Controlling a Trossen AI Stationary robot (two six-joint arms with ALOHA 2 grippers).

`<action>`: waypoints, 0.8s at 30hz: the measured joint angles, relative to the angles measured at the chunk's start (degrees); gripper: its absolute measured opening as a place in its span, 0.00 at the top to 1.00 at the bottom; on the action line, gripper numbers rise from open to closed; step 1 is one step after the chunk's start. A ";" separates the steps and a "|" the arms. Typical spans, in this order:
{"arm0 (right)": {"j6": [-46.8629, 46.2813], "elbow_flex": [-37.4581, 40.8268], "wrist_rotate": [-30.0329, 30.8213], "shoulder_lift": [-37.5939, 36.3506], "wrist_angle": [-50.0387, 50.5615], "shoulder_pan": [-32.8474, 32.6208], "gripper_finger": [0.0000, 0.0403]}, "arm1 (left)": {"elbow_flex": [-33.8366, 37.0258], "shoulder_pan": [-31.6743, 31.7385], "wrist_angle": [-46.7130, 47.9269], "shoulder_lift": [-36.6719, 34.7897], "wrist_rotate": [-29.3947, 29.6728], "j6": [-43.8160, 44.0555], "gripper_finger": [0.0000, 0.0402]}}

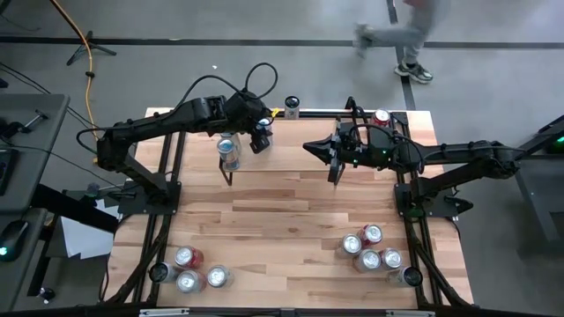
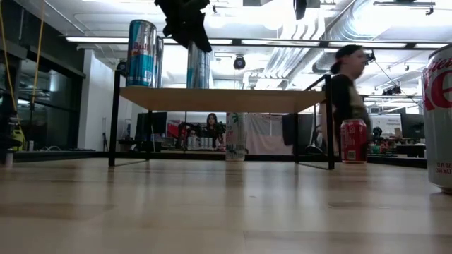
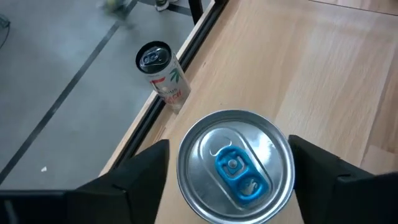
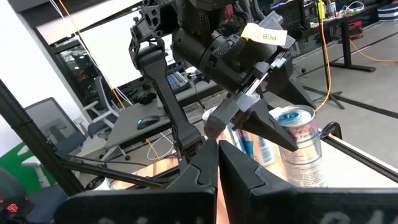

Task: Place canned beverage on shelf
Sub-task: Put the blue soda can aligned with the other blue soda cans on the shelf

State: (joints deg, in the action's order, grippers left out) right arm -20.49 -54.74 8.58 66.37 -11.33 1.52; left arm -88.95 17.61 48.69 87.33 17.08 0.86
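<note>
The shelf (image 2: 226, 100) (image 1: 291, 163) stands across the far part of the table. A silver can with a blue tab (image 3: 233, 165) (image 2: 198, 67) (image 4: 303, 146) stands upright on its top. My left gripper (image 3: 229, 143) (image 1: 262, 134) hangs over it, open, one finger on each side of the can's upper part. A blue-and-silver can (image 1: 229, 151) (image 2: 141, 53) stands on the shelf nearer the left end. My right gripper (image 4: 217, 168) (image 1: 308, 145) is shut, held level above the shelf, pointing at the left arm with nothing in it. My left gripper comes at the silver can slanting down from the table's left, its fingers beside the can's upper wall. Bare wood shows between one finger (image 3: 146, 168) and the rim. Whether the other finger (image 3: 311, 162) touches the can I cannot tell.
A white can (image 1: 292, 107) (image 3: 161, 68) and a red can (image 1: 382, 117) (image 2: 353, 141) stand at the table's far edge. Groups of cans sit near left (image 1: 194, 269) and near right (image 1: 370, 251). A person (image 1: 401, 35) walks beyond the table.
</note>
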 joint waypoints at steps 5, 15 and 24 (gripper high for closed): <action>0.00 0.00 0.00 0.00 0.00 0.00 1.00 | -0.48 -0.02 0.05 0.00 -0.30 -1.55 0.27; 0.00 0.00 0.02 0.00 0.00 0.00 1.00 | -11.12 -0.02 0.60 -0.31 -3.71 -7.59 0.26; -0.55 0.00 0.22 0.00 -0.02 0.00 1.00 | -11.90 1.11 4.58 -0.50 1.15 -13.83 0.26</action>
State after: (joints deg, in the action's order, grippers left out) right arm -21.04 -54.74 8.80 66.37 -11.35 1.52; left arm -100.85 18.72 53.26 86.83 18.23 -12.97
